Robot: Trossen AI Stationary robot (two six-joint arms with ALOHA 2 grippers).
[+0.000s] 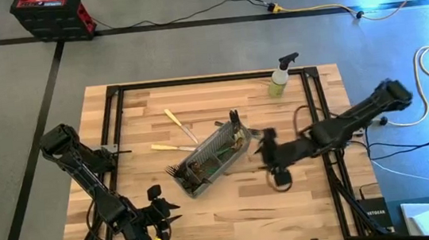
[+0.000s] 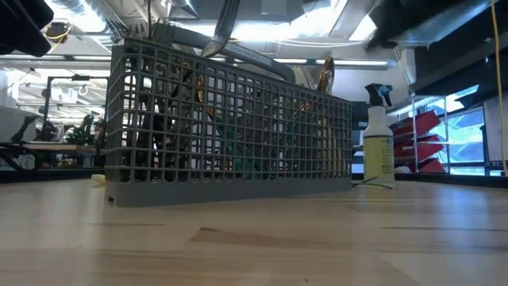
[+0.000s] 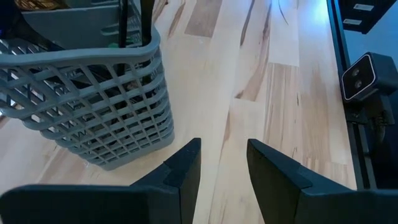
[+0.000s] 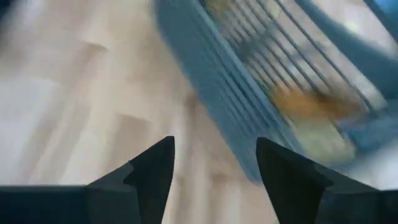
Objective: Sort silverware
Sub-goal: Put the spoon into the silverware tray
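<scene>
1. You're on a light wood table with a black frame, on a grey floor with cables; a red-and-black case sits on the floor past the far edge.
2. Grey wire-mesh caddy stands mid-table, set diagonally. In your low view it fills the left and centre of the picture.
3. Most of the silverware is inside the caddy: gold heads and green and dark handles show through the mesh, and some stick up above the rim.
4. Two loose pieces lie flat on the wood on the left arm's side of the caddy: one cream-handled piece nearer the far edge, a second cream-handled piece just nearer than that. They sit close together, not touching each other. Which type each is, you cannot tell.
5. Yellow-green spray bottle stands upright near the far right of the table, well apart from the caddy.
6. Right gripper is just beside the caddy's right end, above the table. Fingers are parted with a clear gap and nothing between them.
7. Left gripper is at the near left corner, well apart from the caddy. Fingers are narrowly parted and empty, with bare wood showing through the gap.
</scene>
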